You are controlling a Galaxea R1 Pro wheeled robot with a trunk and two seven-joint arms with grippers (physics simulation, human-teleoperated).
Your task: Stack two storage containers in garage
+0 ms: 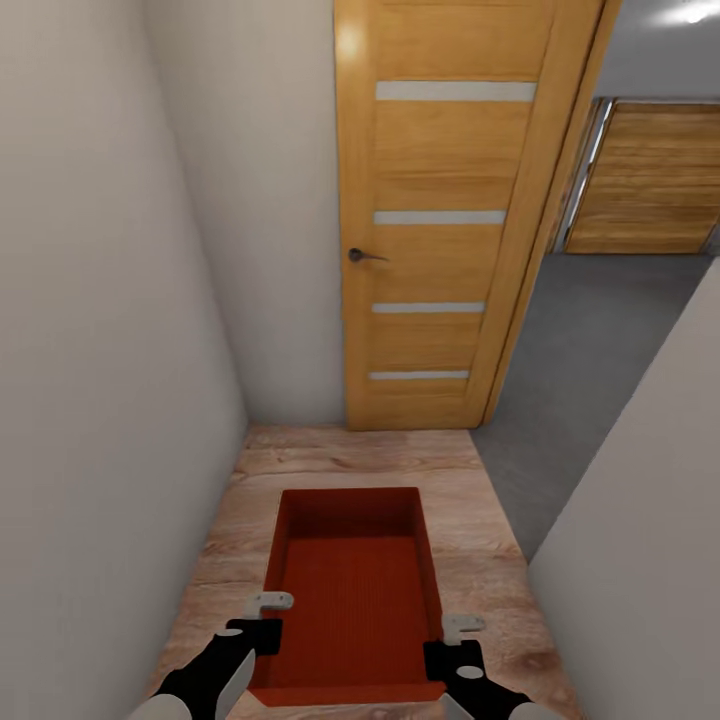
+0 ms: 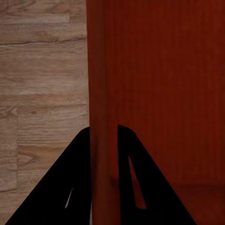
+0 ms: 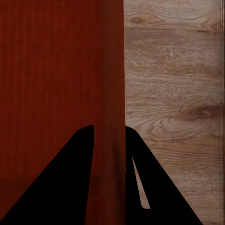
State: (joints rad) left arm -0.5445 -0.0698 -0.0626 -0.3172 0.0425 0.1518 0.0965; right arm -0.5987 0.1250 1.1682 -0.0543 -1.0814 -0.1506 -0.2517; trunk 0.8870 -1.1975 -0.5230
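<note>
Storage container [image 1: 355, 590], striped door [image 1: 435, 215] ahead

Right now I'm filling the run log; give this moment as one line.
place: hallway, wood floor | carried: red container | left tool: clamped on left wall | right tool: clamped on right wall | ahead: orange door, grey garage floor

Light is soft and even across the pale hallway walls [image 1: 120, 300], with a bright ceiling lamp glare [image 1: 690, 14] at the upper right corner and a warm sheen high on the orange wooden door with pale horizontal stripes [image 1: 440, 160]. Straight edges lean outward toward the head view's borders, a wide-angle stretch. In both wrist views the black fingers [image 2: 56, 187] are featureless silhouettes, and the red-orange container wall [image 3: 110, 93] looks dim and slightly soft.
</note>
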